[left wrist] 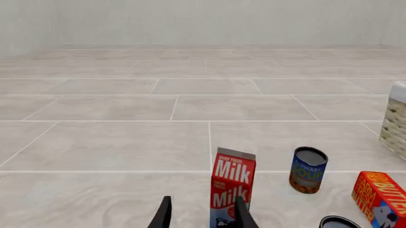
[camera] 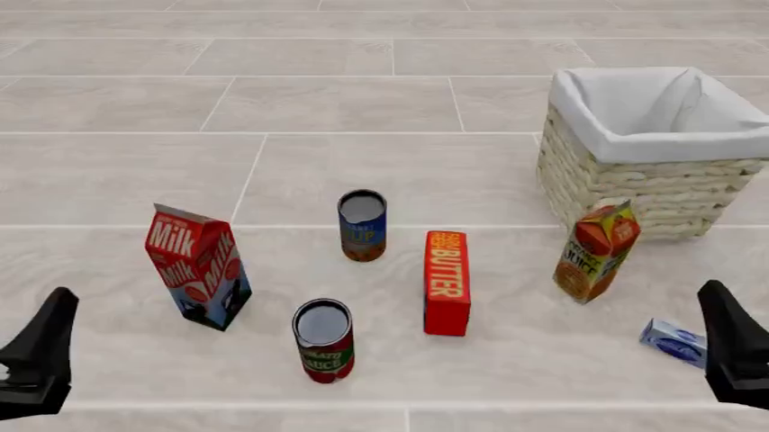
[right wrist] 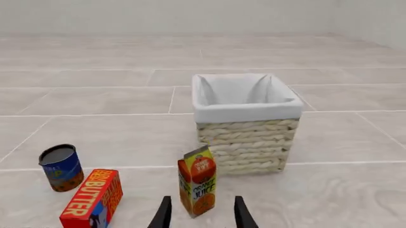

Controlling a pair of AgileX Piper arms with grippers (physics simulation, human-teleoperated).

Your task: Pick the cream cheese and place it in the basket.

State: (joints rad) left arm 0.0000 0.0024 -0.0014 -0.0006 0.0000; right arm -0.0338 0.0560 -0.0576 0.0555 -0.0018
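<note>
The cream cheese (camera: 673, 342), a small flat pale blue-and-white box, lies on the floor at the front right, just left of my right gripper (camera: 734, 358). It does not show in either wrist view. Behind it at the back right stands the woven basket (camera: 625, 144) with a white cloth lining, which also shows in the right wrist view as the basket (right wrist: 247, 114). My right gripper (right wrist: 203, 216) is open and holds nothing. At the front left my left gripper (camera: 39, 362) hangs low; in its own view the left gripper (left wrist: 203, 218) is open and holds nothing.
An orange juice carton (camera: 596, 249) stands between the cream cheese and the basket. A red butter box (camera: 446, 282), a blue soup can (camera: 362, 225) and a red-labelled can (camera: 323, 340) occupy the middle. A milk carton (camera: 198, 267) stands at the left.
</note>
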